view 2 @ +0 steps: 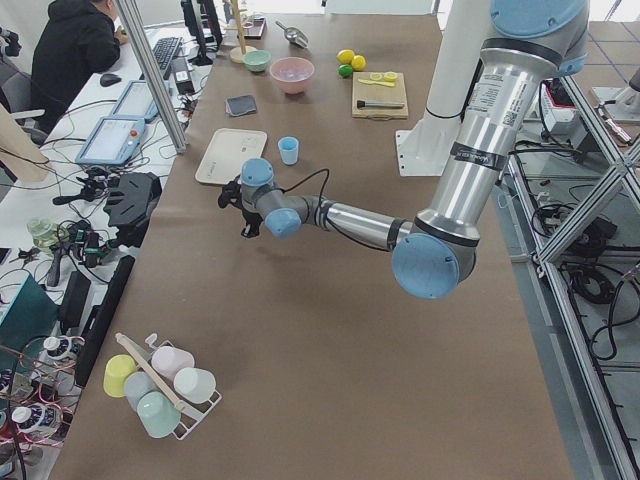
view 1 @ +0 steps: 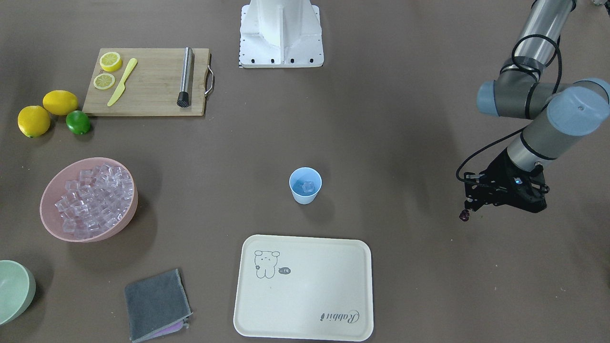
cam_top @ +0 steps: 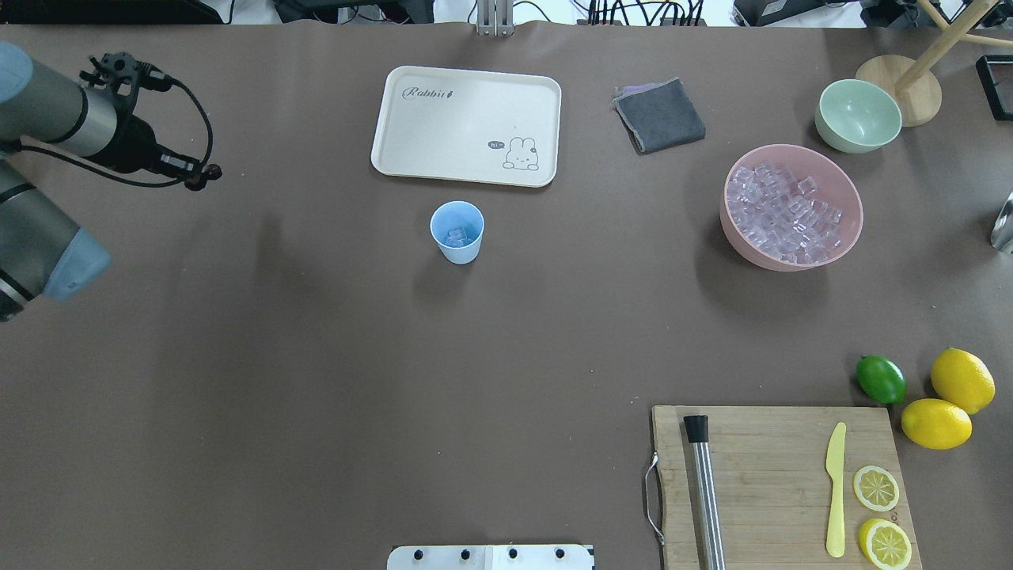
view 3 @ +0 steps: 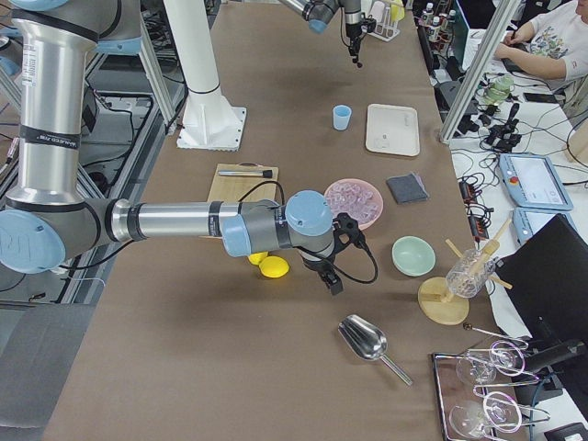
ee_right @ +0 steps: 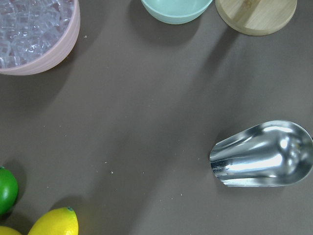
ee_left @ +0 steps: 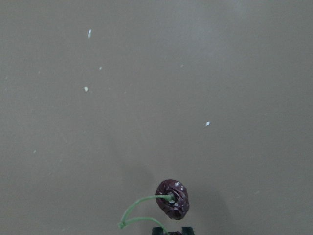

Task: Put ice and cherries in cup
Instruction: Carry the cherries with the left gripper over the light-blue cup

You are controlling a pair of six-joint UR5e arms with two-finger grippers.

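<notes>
**Cherries [ee_left: 172, 198] pinched in the left gripper [cam_top: 194, 174], well apart from the cup [cam_top: 457, 231]**

Closest to my left wrist camera, one dark red cherry dangles on its thin green stem over bare brown table [ee_left: 146, 73]. The stem loops back toward the black fingertips at the bottom edge, where the second cherry is mostly cut off. From overhead I see the left gripper clamped on the cherries, held above the table far out on the robot's left side. The light blue cup stands upright near the middle, with ice [cam_top: 457, 236] lying in its bottom. Just beyond the cup lies a cream tray [cam_top: 467, 103] with a rabbit drawing. More ice fills a pink bowl [cam_top: 791, 263] well off to the robot's right.

Over there the right gripper [view 3: 333, 280] hangs above the table near that bowl. I only catch it in the side view, so I cannot tell how its fingers stand. Its wrist camera shows a metal scoop [ee_right: 261, 154] lying on the table, the pale green bowl [ee_right: 176, 12], a lime [ee_right: 6, 190] and a lemon [ee_right: 54, 223].
</notes>
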